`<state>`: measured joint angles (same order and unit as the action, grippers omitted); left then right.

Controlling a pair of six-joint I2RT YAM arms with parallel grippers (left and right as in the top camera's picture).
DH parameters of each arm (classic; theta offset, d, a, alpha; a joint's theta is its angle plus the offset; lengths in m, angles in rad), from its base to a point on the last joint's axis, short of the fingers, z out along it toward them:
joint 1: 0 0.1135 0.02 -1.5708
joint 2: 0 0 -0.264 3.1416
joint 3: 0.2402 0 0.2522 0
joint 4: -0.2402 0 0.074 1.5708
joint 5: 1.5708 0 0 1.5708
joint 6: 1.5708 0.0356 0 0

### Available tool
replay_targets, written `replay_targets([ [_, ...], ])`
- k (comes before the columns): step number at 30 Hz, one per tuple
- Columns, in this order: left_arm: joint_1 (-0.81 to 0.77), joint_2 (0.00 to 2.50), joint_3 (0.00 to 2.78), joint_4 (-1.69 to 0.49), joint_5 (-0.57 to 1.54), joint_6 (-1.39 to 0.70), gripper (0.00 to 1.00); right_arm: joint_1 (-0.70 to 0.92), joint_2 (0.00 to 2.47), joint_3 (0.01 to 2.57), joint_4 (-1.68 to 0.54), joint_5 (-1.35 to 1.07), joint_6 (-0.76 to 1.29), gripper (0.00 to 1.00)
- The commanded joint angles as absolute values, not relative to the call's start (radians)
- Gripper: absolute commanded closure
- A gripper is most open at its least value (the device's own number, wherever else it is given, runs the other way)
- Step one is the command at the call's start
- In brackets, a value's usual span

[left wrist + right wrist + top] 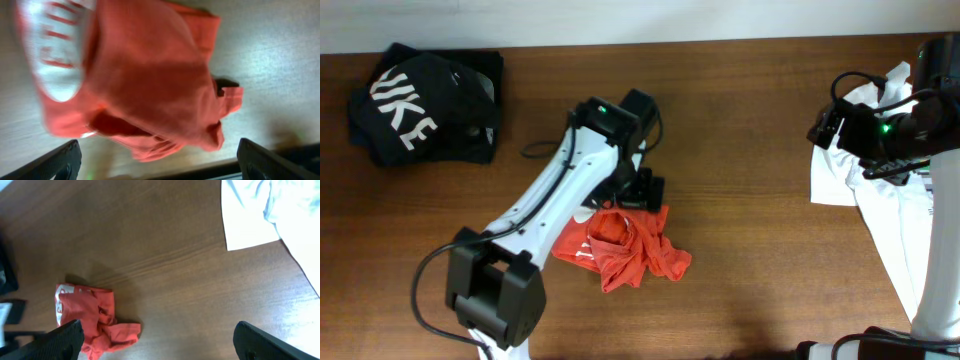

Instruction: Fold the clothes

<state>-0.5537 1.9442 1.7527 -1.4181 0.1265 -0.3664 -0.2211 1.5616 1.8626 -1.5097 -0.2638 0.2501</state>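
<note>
Hovering just above crumpled red-orange T-shirt (625, 248): left gripper (160, 159), fingers spread wide, nothing held. Shirt bunched near centre of table (750, 230) (white lettering partly visible). Right gripper (157, 339) likewise spread, empty, beside white T-shirt (890, 210) at right edge. Black T-shirt (420, 105) heaped in far left corner.

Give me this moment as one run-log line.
left gripper: open, over crumpled red-orange shirt | right gripper: open, near white shirt | black shirt: far left, untouched
</note>
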Motion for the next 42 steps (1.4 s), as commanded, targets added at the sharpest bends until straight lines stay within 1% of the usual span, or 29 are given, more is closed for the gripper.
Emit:
replay_targets([
  [1, -0.584, 1.953, 1.627, -1.345, 0.303, -0.342, 0.01, -0.225, 1.558, 1.875, -1.507, -0.266, 0.240, 0.01],
  [3, -0.601, 1.956, 1.544, -1.272, 0.357, -0.343, 0.01, -0.225, 1.558, 1.875, -1.507, -0.266, 0.240, 0.01],
  [5, -0.602, 1.964, 1.503, -1.222, 0.363, -0.347, 0.01, -0.225, 1.558, 1.875, -1.507, -0.266, 0.240, 0.01],
  [7, -0.603, 1.966, 1.499, -1.115, 0.359, -0.347, 0.03, -0.225, 1.558, 1.875, -1.507, -0.266, 0.240, 0.01],
  [9, -0.603, 1.966, 1.499, -1.045, 0.352, -0.347, 0.11, -0.225, 1.558, 1.875, -1.507, -0.266, 0.240, 0.01],
  [10, -0.603, 1.966, 1.500, -1.021, 0.352, -0.347, 0.20, -0.225, 1.558, 1.875, -1.507, -0.266, 0.240, 0.01],
  [12, -0.603, 1.965, 1.507, -1.013, 0.332, -0.347, 0.27, -0.225, 1.558, 1.875, -1.507, -0.266, 0.240, 0.01],
  [14, -0.603, 1.965, 1.519, -1.013, 0.302, -0.346, 0.28, -0.225, 1.558, 1.875, -1.507, -0.266, 0.240, 0.01],
  [16, -0.626, 1.965, 1.521, -0.981, 0.284, -0.339, 0.34, -0.225, 1.558, 1.875, -1.507, -0.266, 0.240, 0.01],
  [19, -0.706, 1.967, 1.521, -0.918, 0.212, -0.343, 0.38, -0.225, 1.558, 1.875, -1.507, -0.265, 0.240, 0.01],
  [24, -0.797, 2.004, 1.521, -0.838, 0.208, -0.343, 0.36, -0.225, 1.558, 1.875, -1.507, -0.266, 0.240, 0.01],
  [25, -0.817, 2.005, 1.521, -0.822, 0.210, -0.343, 0.32, -0.225, 1.558, 1.875, -1.507, -0.266, 0.240, 0.01],
  [28, -0.883, 2.001, 1.523, -0.804, 0.283, -0.323, 0.33, -0.225, 1.558, 1.875, -1.507, -0.265, 0.240, 0.01],
  [29, -0.913, 1.988, 1.545, -0.825, 0.286, -0.277, 0.33, -0.225, 1.558, 1.875, -1.507, -0.266, 0.240, 0.01],
  [31, -0.933, 1.931, 1.644, -0.961, 0.202, -0.274, 0.32, -0.225, 1.558, 1.875, -1.507, -0.265, 0.240, 0.01],
  [32, -0.928, 1.897, 1.700, -1.044, 0.118, -0.289, 0.32, -0.225, 1.558, 1.875, -1.507, -0.266, 0.240, 0.01],
  [33, -0.908, 1.866, 1.752, -1.152, -0.030, -0.376, 0.31, -0.225, 1.558, 1.875, -1.507, -0.266, 0.240, 0.01],
  [34, -0.862, 1.851, 1.761, -1.243, -0.113, -0.430, 0.27, -0.225, 1.558, 1.875, -1.507, -0.266, 0.240, 0.01],
  [36, -0.787, 1.861, 1.724, -1.266, -0.053, -0.430, 0.26, -0.225, 1.558, 1.875, -1.507, -0.266, 0.240, 0.01],
  [38, -0.709, 1.901, 1.658, -1.237, 0.036, -0.430, 0.25, -0.225, 1.558, 1.875, -1.507, -0.266, 0.240, 0.01],
  [39, -0.688, 1.936, 1.622, -1.192, 0.084, -0.430, 0.25, -0.225, 1.558, 1.875, -1.507, -0.266, 0.240, 0.01],
  [42, -0.684, 2.028, 1.613, -1.142, 0.101, -0.434, 0.25, -0.225, 1.558, 1.875, -1.507, -0.266, 0.240, 0.01],
])
